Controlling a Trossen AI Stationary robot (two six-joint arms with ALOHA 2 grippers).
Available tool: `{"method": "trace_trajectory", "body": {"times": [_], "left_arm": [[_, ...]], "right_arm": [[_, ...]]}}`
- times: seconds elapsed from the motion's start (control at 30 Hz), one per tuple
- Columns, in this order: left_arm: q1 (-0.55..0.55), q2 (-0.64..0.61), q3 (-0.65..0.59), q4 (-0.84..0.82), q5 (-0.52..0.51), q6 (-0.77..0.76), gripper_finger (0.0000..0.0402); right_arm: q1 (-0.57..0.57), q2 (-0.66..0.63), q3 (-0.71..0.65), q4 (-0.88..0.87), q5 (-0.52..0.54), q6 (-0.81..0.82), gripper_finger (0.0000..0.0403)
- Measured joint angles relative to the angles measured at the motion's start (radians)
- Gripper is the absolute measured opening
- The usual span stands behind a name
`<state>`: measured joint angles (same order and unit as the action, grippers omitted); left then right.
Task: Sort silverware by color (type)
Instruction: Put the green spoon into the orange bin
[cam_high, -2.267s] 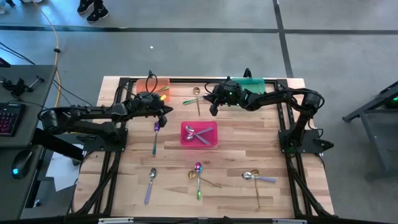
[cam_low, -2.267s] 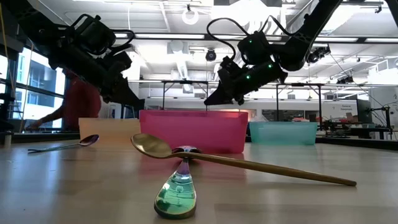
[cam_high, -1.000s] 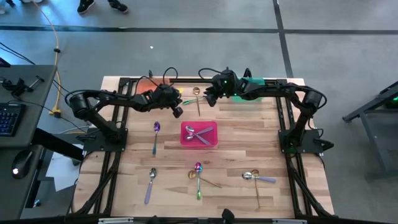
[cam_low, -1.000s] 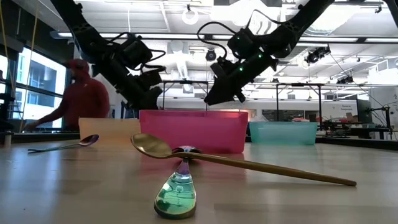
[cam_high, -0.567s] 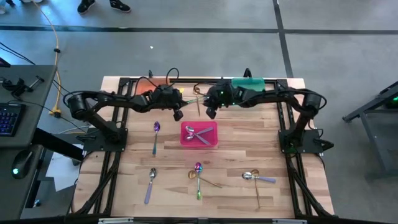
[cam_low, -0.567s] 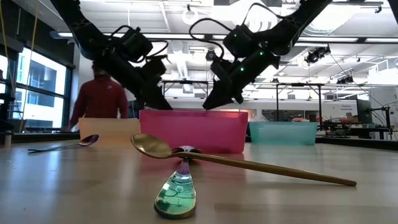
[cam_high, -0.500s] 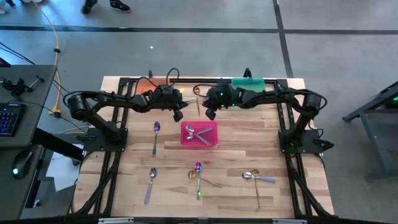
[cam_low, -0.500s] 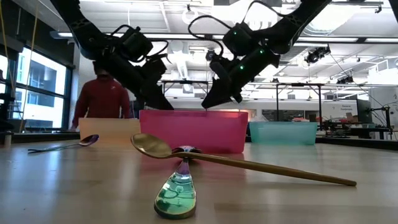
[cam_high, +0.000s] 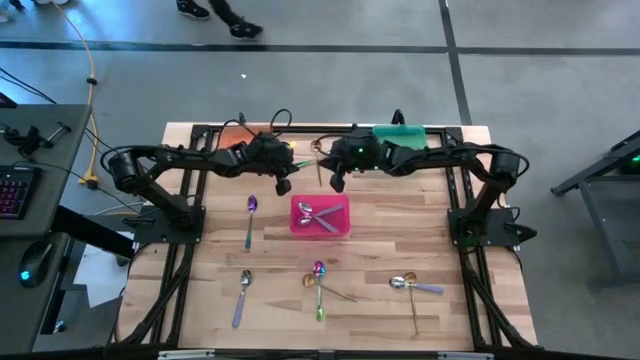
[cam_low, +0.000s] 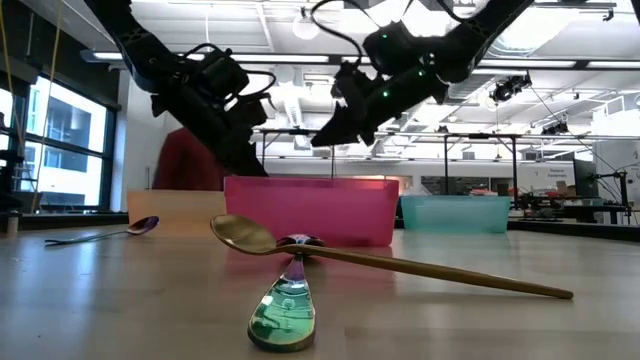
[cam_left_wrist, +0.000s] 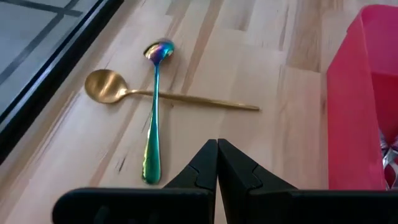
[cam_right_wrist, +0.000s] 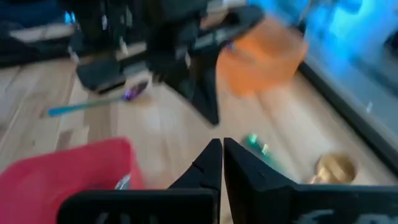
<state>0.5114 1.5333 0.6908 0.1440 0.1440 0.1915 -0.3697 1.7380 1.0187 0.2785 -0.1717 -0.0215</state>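
Both grippers are shut and hold nothing. They hover over the far part of the table beyond the pink bin (cam_high: 320, 216), which holds silver spoons (cam_high: 322, 214). My left gripper (cam_high: 283, 186) (cam_left_wrist: 217, 144) points at a gold spoon (cam_left_wrist: 168, 96) that lies on the wood, with an iridescent spoon (cam_left_wrist: 153, 121) lying across its handle. My right gripper (cam_high: 337, 184) (cam_low: 318, 141) (cam_right_wrist: 216, 144) hangs just right of that pair. Other spoons lie flat on the wood: a purple one (cam_high: 250, 220), a lilac-handled one (cam_high: 241, 297), and two crossed heaps (cam_high: 320, 288) (cam_high: 410, 287).
An orange bin (cam_right_wrist: 261, 59) stands at the far left edge, largely under my left arm, and a green bin (cam_high: 400, 132) at the far right edge. Black frame rails border the table. A person (cam_low: 195, 160) stands beyond the far edge.
My right gripper has first shifted a little toward the pink bin, then risen, its fingers tipping closer to level. My left gripper has shifted toward the middle. The person behind the table has walked along the far edge.
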Motion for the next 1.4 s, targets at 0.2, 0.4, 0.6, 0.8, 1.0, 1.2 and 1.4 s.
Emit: {"method": "trace_trajectory", "body": {"times": [0.2,0.4,0.6,0.8,1.0,1.2,1.4], "left_arm": [[-0.008,0.0,0.007,0.009,0.003,-0.007,0.0],[-0.031,0.0,0.007,-0.015,0.014,-0.067,0.0],[-0.054,0.0,0.007,-0.061,0.08,-0.119,0.0],[-0.036,0.0,0.045,-0.106,0.065,-0.069,0.0],[0.005,0.006,0.132,-0.143,0.056,-0.014,0.0],[0.041,0.045,0.215,-0.167,0.052,0.002,0.0001],[0.062,0.075,0.243,-0.17,0.051,0.006,0.0021]], "right_arm": [[-0.007,0.025,-0.206,0.394,-0.001,0.055,0.0],[0.034,0.025,-0.382,0.73,0.005,0.206,0.0],[0.083,0.015,-0.411,0.769,0.005,0.226,0.0],[0.071,-0.018,-0.372,0.638,0.002,0.133,0.0],[0.002,-0.071,-0.314,0.369,-0.003,0.047,0.0],[-0.056,-0.105,-0.275,0.162,-0.004,-0.012,0.0],[-0.089,-0.111,-0.272,0.063,-0.004,-0.029,0.0]]}}
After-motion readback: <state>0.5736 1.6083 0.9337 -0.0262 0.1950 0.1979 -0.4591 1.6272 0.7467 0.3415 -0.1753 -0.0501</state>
